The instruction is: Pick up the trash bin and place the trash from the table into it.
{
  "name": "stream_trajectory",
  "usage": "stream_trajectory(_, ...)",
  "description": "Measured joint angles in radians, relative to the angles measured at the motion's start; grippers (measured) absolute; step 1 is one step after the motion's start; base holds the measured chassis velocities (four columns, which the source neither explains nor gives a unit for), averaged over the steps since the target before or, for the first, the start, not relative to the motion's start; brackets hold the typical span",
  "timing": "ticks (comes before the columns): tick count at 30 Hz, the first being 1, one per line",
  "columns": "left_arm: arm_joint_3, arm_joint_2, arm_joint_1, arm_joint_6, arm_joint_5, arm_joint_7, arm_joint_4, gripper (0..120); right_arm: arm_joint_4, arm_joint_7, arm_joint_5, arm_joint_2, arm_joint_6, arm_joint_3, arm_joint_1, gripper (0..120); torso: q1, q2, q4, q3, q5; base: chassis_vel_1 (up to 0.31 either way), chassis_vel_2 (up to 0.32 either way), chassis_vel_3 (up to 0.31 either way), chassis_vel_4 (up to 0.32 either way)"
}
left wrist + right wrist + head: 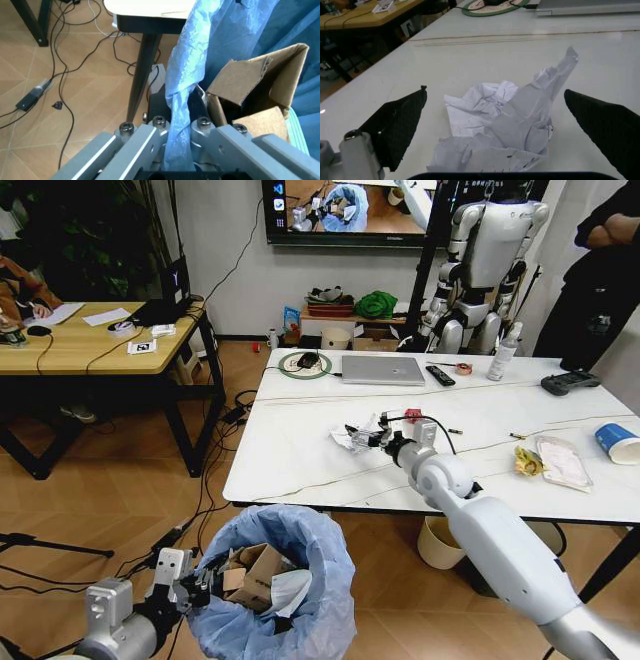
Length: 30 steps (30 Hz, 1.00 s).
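Note:
The trash bin (285, 565), lined with a crinkly light-blue bag, hangs low in front of the table (300, 450), with brown cardboard (255, 90) and paper inside. My left gripper (197, 585) is shut on the bin's rim and bag (177, 112). My right gripper (372, 438) moves just over the marble top, open, with its black fingers (400, 120) on either side of a crumpled white paper (505, 120). More trash lies on the table: a small red piece (413, 416), a yellow wrapper (527, 462), a clear packet (563, 462) and a blue-white paper cup (617, 443).
A laptop (383, 370), remote (440, 375), tape roll (463, 368), bottle (505, 352) and black controller (568, 383) line the table's far side. A cream bucket (438, 545) stands under the table. A wooden desk (90, 340) is on the left, and cables cross the floor.

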<state>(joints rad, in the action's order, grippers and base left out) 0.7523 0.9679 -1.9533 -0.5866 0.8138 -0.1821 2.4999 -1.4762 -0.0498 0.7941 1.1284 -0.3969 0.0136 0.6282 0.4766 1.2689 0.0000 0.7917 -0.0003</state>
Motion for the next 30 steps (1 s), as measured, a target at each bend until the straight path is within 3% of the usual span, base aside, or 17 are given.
stream_trajectory(12, 0.003, 0.001, 0.0, 0.0, 0.003, -0.001, 0.0, 0, 0.076, 0.005, -0.027, 0.054, 0.005, 0.02, -0.027, 100, 0.0, 0.0, 0.0, 0.0, 0.0001, 0.0, 0.0, 0.0, 0.0)
stream_trajectory(30, 0.001, 0.003, -0.002, 0.0, 0.001, -0.001, 0.0, 0, 0.124, 0.009, -0.064, 0.058, 0.008, 0.01, -0.022, 100, 0.0, 0.0, -0.0001, 0.0, 0.0003, 0.0, 0.0, 0.0, 0.0)
